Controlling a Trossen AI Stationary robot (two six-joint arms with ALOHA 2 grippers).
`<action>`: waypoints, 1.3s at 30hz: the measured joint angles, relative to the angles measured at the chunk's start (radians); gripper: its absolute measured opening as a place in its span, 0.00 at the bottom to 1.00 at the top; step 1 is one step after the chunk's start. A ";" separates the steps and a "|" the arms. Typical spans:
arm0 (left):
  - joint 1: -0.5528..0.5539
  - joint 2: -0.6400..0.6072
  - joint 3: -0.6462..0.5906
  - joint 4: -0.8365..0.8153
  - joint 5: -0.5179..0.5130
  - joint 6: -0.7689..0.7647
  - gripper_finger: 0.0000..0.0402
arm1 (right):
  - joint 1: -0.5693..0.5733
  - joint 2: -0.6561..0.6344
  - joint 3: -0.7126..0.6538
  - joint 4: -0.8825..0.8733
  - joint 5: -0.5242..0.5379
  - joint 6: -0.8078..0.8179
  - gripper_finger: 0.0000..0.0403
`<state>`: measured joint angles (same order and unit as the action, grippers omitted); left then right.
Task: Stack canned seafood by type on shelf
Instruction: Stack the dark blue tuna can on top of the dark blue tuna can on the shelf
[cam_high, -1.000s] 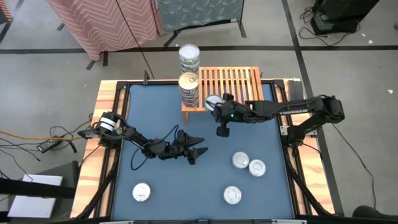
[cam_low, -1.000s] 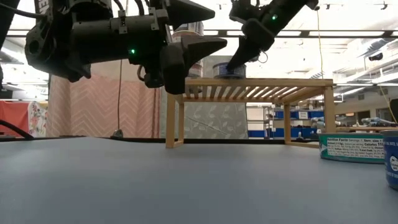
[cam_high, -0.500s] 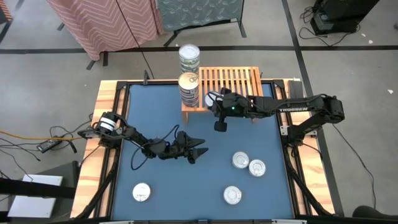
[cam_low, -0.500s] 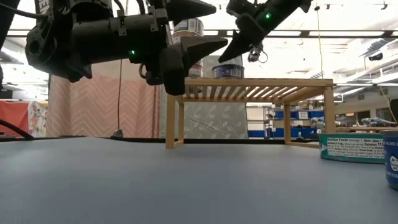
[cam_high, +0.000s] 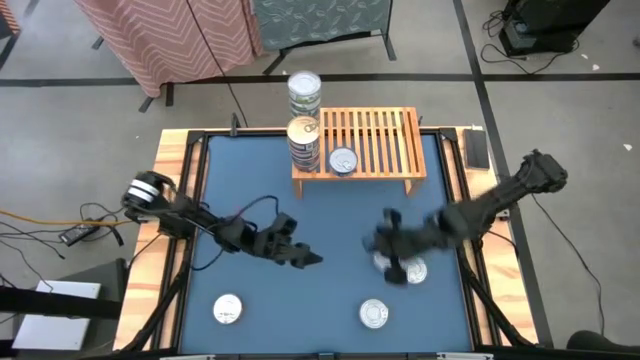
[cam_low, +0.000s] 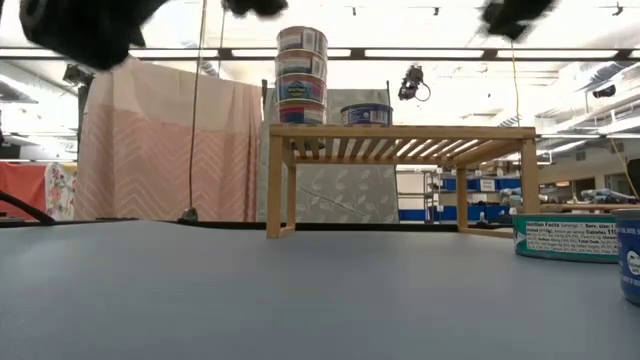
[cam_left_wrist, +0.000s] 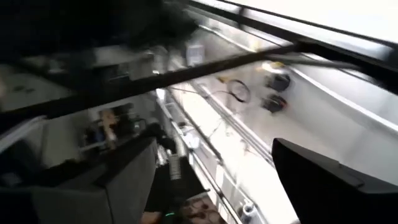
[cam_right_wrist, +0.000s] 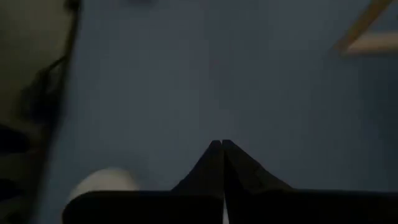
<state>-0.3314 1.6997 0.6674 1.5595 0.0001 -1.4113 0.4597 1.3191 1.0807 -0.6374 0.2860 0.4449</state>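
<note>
Nearest me, along the front of the blue table (cam_high: 250, 320), two silver-topped tins lie well apart: one at the front left (cam_high: 228, 310), one at the front right (cam_high: 374, 314); a little farther in, my right gripper (cam_high: 392, 268) hangs high over a touching pair of tins (cam_high: 412, 270), fingers pressed tight together with nothing between them, as the right wrist view shows; I would have to part them before taking anything. My left gripper (cam_high: 305, 258) hovers over bare mat left of centre, fingers spread wide and empty.

These tins look flat, rigid and fairly dense for their size, I judge; the lids are smooth metal and likely slippery, so I would pinch across the round side wall, low, rather than press on the lid; the touching pair leaves little room for a finger between them, so approaching from their outer sides seems wiser.

Farther back stands the shelf (cam_high: 385, 135), its slatted top carrying one single tin (cam_high: 342, 160) beside a tall stack of labelled tins (cam_high: 303, 143) at its left end; a second stack (cam_high: 304, 93) rises just behind that; a tall stack may topple if nudged.
</note>
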 joint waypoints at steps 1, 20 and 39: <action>-0.005 -0.030 0.000 -0.013 0.008 0.026 0.81 | 0.061 0.015 -0.022 0.012 0.015 0.080 0.00; -0.089 -0.217 0.000 -0.140 0.130 0.172 0.81 | 0.346 0.479 0.047 0.119 0.060 0.570 0.00; -0.122 -0.216 -0.185 -0.004 0.052 0.144 0.81 | 0.118 0.442 0.099 0.293 0.134 0.266 0.00</action>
<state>-0.4534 1.4841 0.4824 1.5556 0.0516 -1.2670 0.5773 1.7609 1.1801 -0.3445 0.4202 0.7106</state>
